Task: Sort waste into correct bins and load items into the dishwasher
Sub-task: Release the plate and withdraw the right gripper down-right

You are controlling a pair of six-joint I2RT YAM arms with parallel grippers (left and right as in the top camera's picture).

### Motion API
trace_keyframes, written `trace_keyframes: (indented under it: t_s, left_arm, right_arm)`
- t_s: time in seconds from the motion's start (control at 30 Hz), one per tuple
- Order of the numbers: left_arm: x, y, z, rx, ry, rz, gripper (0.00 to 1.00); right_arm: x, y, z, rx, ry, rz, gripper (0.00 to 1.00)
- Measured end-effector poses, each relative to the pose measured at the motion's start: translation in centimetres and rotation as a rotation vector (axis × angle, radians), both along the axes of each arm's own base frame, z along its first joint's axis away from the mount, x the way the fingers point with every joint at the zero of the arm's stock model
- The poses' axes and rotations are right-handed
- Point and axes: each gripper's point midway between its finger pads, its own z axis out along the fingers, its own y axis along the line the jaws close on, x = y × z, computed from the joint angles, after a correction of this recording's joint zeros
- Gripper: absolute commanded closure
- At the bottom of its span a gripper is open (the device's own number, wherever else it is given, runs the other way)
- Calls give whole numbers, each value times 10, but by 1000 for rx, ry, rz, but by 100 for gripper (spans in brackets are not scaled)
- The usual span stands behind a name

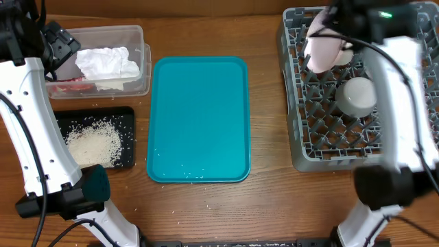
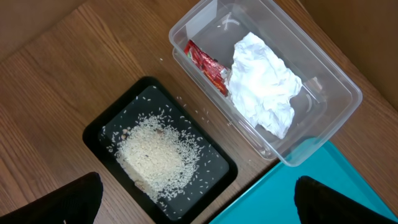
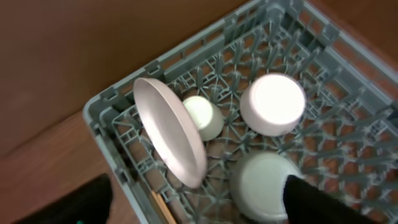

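near first. black tray (image 1: 96,137) on the worktop (image 1: 267,199), left of the teal tray's (image 1: 199,116) near half; rice grains (image 2: 158,155) heaped in it, a few strays on the teal tray's near edge. dish rack (image 3: 112,143) right of the teal tray. clear tub (image 2: 323,74) left of the teal tray's far half; crumpled napkin (image 2: 264,93) and red sauce packet (image 2: 205,65) inside. left gripper (image 2: 199,208) hovers over these bins, fingers spread wide, nothing between them. far end of rack: pink plate (image 3: 171,134) on edge, small cup (image 3: 204,117) just behind, white round vessel (image 3: 272,104) and pale bowl (image 3: 261,183) bottom up. right gripper (image 3: 196,202) above them, fingers apart, holding nothing.
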Motion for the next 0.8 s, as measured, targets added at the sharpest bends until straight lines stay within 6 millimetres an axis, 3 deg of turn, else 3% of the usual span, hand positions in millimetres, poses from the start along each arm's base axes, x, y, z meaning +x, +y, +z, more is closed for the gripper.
trace_keyframes:
  t_s: [0.13, 0.33, 0.53, 0.63, 0.67, 0.8]
  left_arm:
    - [0, 0, 0, 0, 0, 0, 0]
    - [0, 0, 0, 0, 0, 0, 0]
    - [0, 0, 0, 0, 0, 0, 0]
    - [0, 0, 0, 0, 0, 0, 0]
    - [0, 0, 0, 0, 0, 0, 0]
    - [0, 0, 0, 0, 0, 0, 0]
  right_arm:
    - [-45, -17, 26, 96, 6, 3, 14]
    - [-108, -31, 25, 191, 125, -27, 9]
    - [-148, -3, 55, 260, 47, 131, 9]
    - [-181, 11, 69, 277, -4, 195, 8]
    - [-195, 15, 74, 278, -30, 217, 0]
    - [-246, 23, 79, 288, -92, 261, 0]
